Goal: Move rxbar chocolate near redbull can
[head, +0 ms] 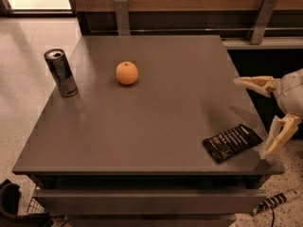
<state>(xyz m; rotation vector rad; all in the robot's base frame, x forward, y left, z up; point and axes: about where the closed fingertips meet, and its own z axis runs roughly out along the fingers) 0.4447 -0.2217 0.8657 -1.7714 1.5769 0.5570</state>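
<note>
A flat, black-wrapped rxbar chocolate [232, 142] with rows of small white print lies at a slant near the front right corner of the matt grey worktop [161, 122]. The robot's cream two-finger gripper [251, 117] hangs at the right edge just beside it, jaws spread wide and holding nothing, one finger reaching in over the right edge behind the bar and the other down by the front right corner. The bar looks light, thin and somewhat pliable, and its wrapper is probably slick. Lying flat, it offers little height, so a pinch across its narrow width near the middle seems the surest hold, firm but not crushing. The tall, slim, dark silver-grey redbull can [60, 73] stands upright near the left edge toward the back left corner, well apart from the bar; whether it holds anything cannot be told. A round orange fruit [127, 73] sits near the can, toward the back. No other container stands on the worktop.
</note>
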